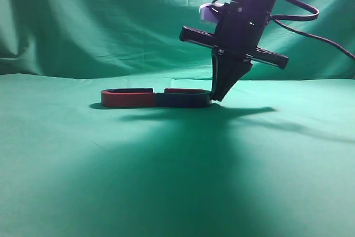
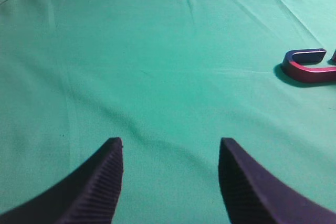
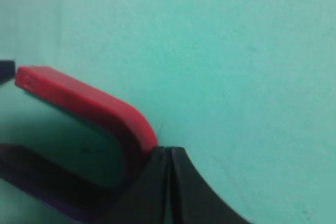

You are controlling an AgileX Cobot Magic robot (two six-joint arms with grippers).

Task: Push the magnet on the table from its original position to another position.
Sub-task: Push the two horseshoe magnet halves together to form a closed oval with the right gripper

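The dark navy magnet with its thin red top rim lies flat on the green table, its open ends against a red U-shaped magnet to its left. My right gripper is shut, points down, and its tip touches the navy magnet's curved right end. The right wrist view shows the shut fingertips against the bend of the magnet's red rim. My left gripper is open and empty over bare cloth; it does not show in the exterior view.
The red magnet also shows at the right edge of the left wrist view, far from the left jaws. A green cloth backdrop rises behind the table. The right arm's black cable hangs at the upper right.
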